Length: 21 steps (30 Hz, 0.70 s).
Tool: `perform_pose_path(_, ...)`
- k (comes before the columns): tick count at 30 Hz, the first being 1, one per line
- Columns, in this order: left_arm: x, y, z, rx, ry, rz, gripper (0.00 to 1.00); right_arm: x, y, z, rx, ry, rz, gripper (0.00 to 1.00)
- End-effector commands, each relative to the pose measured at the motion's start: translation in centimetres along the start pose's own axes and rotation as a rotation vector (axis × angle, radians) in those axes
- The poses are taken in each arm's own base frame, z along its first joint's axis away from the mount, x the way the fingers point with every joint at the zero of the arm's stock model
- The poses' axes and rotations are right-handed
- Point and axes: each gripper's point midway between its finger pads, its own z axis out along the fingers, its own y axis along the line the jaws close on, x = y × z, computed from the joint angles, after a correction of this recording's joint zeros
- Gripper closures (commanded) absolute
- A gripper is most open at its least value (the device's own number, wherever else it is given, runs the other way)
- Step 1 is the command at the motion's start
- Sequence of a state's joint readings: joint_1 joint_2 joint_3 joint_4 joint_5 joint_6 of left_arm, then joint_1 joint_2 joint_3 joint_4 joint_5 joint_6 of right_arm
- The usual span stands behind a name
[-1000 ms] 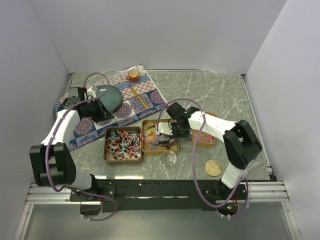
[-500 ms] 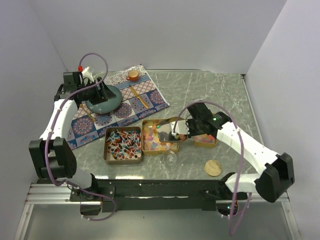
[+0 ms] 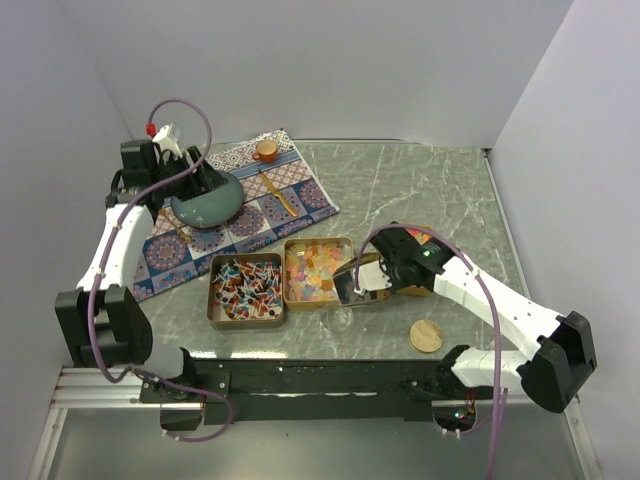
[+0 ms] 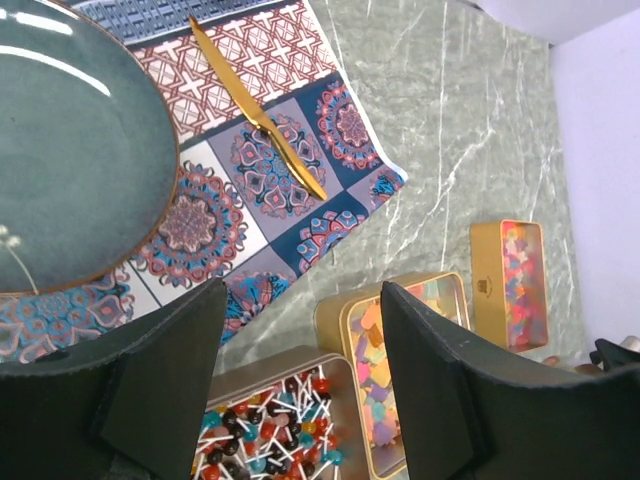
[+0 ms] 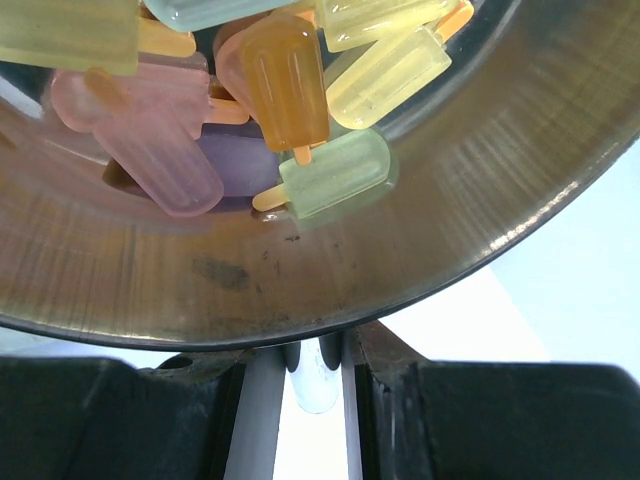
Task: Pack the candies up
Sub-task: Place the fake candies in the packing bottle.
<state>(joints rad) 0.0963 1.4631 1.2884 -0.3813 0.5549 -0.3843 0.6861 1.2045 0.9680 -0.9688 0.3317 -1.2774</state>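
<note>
Over marble table [image 3: 430,190], right pincer [image 3: 371,279] seemingly pinches metal scoop [image 3: 352,289].

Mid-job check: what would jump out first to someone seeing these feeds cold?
Two gold tins of bright candies sit mid-table. Just right of them the right gripper grips a shiny metal scoop; its wrist view shows popsicle-shaped sweets in it or mirrored on it. At back left, a teal plate rests on a patterned cloth.

Left jaws opened; scoop [image 3: 354,285] shifted off middle tin [image 3: 318,240]
</note>
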Motion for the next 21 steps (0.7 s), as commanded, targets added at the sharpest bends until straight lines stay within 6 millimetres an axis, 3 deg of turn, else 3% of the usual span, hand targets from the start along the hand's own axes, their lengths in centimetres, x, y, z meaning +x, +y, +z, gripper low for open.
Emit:
perform_pose_path(1, -0.5, -1.6, -1.5, 0.045, -0.110, -0.014, 0.32, 1.3, -0.6, -1.4, 0.050, 0.105, -0.071, 1.00)
perform_pose_path(2, 0.6, -1.2, -1.3, 0.044, -0.095, -0.035, 0.32, 1.0, -0.6, -1.6, 0.052, 0.104, -0.074, 1.00)
perform_pose_path(15, -0.2, -2.0, -2.3, 0.057, -0.159, -0.014, 0.32, -1.5, -2.6, -2.7, 0.125, 0.204, -0.126, 1.00)
perform_pose_path(21, -0.2, -2.3, -2.8, 0.063, -0.168, -0.001, 0.32, -1.4, -3.1, -3.4, 0.133, 0.272, -0.155, 1.00)
